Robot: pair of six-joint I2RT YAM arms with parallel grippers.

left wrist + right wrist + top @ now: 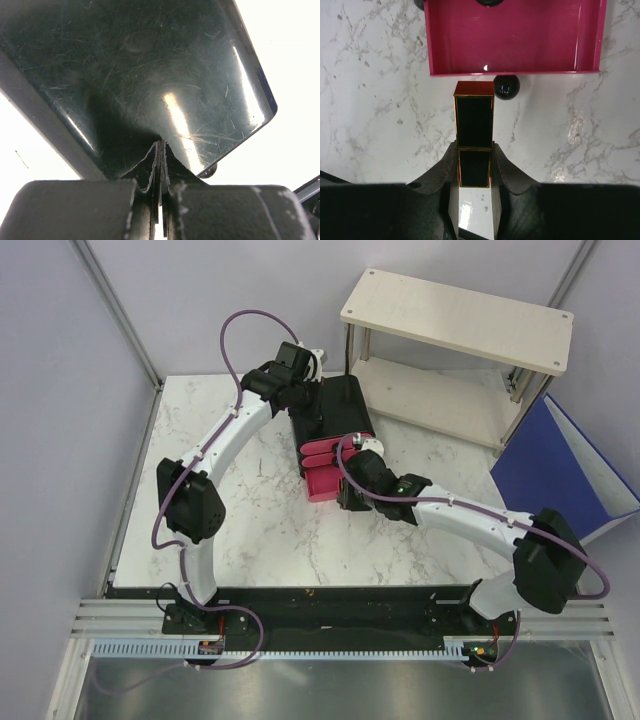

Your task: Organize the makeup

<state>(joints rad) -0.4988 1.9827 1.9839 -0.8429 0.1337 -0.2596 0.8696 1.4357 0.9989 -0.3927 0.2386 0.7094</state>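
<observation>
From above, my left pincer (300,375) sits at the left side of the black box (340,405). My right pincer (347,495) faces the open pink drawer (322,485) on the marble surface (260,530).

On the left wrist camera, the fingers are pressed together with nothing visible between them. Their tips rest against the box's glossy, scratched lid, and I judge they are bracing it.

On the right wrist camera, that pincer is clamped on the lower half of the lipstick (474,120), a square black stick edged in gold. Its tip is just short of the drawer's front wall, beside the round black knob (506,86). The drawer is smooth, hard plastic with shallow walls. I'd raise the tip over that wall, keep clear of the knob, go well inside, lower it, then release. The flat sides shouldn't roll.
</observation>
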